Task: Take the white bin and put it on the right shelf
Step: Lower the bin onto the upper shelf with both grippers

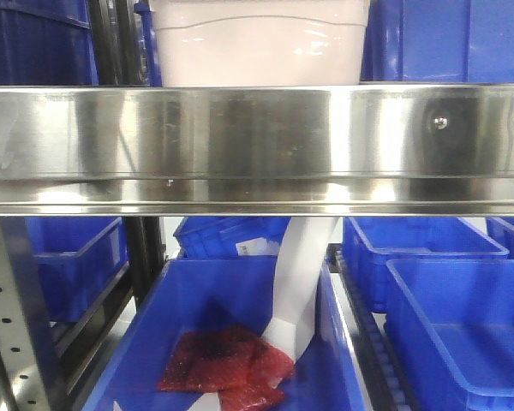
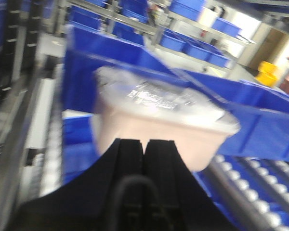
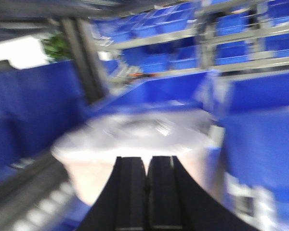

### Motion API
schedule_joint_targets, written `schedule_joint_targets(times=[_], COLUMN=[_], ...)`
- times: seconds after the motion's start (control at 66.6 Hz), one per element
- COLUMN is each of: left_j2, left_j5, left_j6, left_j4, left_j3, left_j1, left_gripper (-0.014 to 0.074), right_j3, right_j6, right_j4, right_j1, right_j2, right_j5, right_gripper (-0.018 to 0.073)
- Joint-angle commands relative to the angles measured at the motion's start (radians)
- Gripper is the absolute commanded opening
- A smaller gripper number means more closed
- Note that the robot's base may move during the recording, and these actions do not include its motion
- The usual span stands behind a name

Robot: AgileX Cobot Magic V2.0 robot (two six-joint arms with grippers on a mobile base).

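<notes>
White bin (image 1: 259,43) sits on steel right shelf (image 1: 257,137) among blue bins (image 1: 450,38); left tool (image 2: 146,144) and right tool (image 3: 147,161) both closed, seemingly holding nothing despite blur.

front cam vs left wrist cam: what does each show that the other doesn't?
Front view only: the steel shelf rail across the frame, and below it a blue bin holding a red mesh bag and a white curved piece.

Left wrist view only: the left gripper, fingers together, pointed at the tub; the tub's glossy lid; metal rollers; a yellow object far off.

Both: the white bin with blue bins around it. The wrist image is motion-blurred.
</notes>
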Motion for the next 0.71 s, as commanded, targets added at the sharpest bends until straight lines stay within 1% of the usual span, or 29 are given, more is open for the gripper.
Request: schedule_joint_targets(times=[0.0, 0.135, 0.36, 0.435, 0.48, 0.526, 0.586, 0.691], left_j2=[-0.104, -0.309, -0.684, -0.796, -0.863, -0.918, -0.981, -0.951], left_j5=[-0.085, -0.085, -0.086, -0.086, -0.086, -0.086, -0.086, -0.071], left_j6=[-0.004, -0.005, -0.005, -0.005, -0.005, -0.005, -0.005, -0.005], left_j4=[0.013, 0.115, 0.167, 0.21, 0.254, 0.283, 0.29, 0.288], left_j3=[0.083, 0.236, 0.428, 0.481, 0.507, 0.534, 0.559, 0.561], left_j1=[-0.008, -0.008, -0.008, -0.008, -0.008, -0.008, -0.008, -0.008], left_gripper=[-0.0126, -0.0126, -0.0126, -0.0126, -0.0126, -0.0126, -0.0126, -0.0126], right_j3=[0.065, 0.228, 0.492, 0.574, 0.613, 0.652, 0.691, 0.732], right_j6=[-0.043, -0.068, -0.07, -0.07, -0.07, -0.07, -0.07, -0.07], right_j4=[-0.028, -0.028, -0.028, -0.028, -0.028, -0.028, -0.028, -0.028], right_j1=[0.003, 0.003, 0.003, 0.003, 0.003, 0.003, 0.003, 0.003], right_j2=[-0.084, -0.232, -0.55, -0.655, -0.723, -0.777, -0.847, -0.938], right_j5=[-0.066, -0.042, -0.061, -0.063, -0.077, -0.094, -0.124, -0.168], right_gripper=[0.0029, 0.0029, 0.0029, 0.0029, 0.0029, 0.0029, 0.0029, 0.0029])
